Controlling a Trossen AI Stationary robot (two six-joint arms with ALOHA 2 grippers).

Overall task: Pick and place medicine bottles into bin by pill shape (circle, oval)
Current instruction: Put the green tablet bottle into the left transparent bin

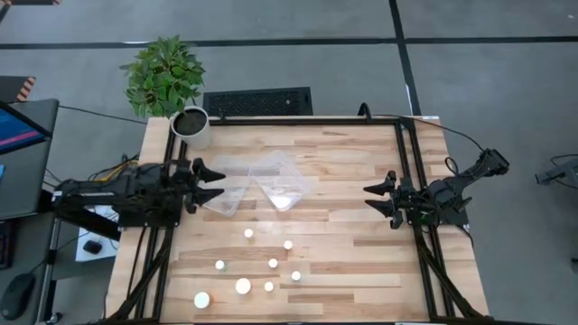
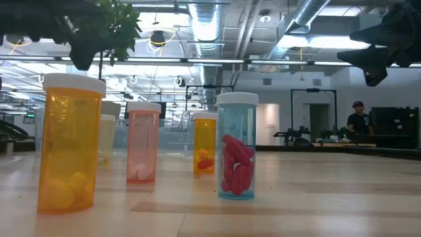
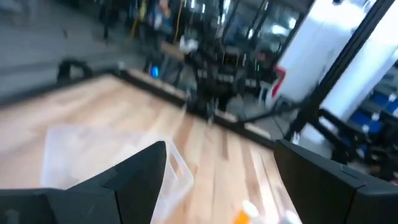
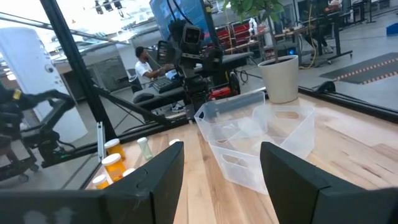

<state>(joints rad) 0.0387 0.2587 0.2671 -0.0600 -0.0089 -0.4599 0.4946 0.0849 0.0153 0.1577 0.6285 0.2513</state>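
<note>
Several small medicine bottles with white caps [image 1: 248, 233] stand upright on their bases on the near half of the wooden table [image 1: 361, 262]. In the low view they show as an orange one [image 2: 69, 148], a pink one [image 2: 143, 141], a small orange one [image 2: 204, 141] and a clear blue one with red pills [image 2: 237, 145]. Two clear plastic bins [image 1: 230, 191] [image 1: 282, 185] sit at the table's middle left. My left gripper [image 1: 215, 183] is open and empty, just left of the bins. My right gripper [image 1: 375, 199] is open and empty over the right side.
A white plant pot [image 1: 191, 126] with a green plant [image 1: 164, 74] stands at the far left corner. Black frame rails [image 1: 411, 153] run along the table's edges. A person [image 4: 146, 62] sits beyond the table's left side, and another [image 2: 358, 118] stands in the room behind.
</note>
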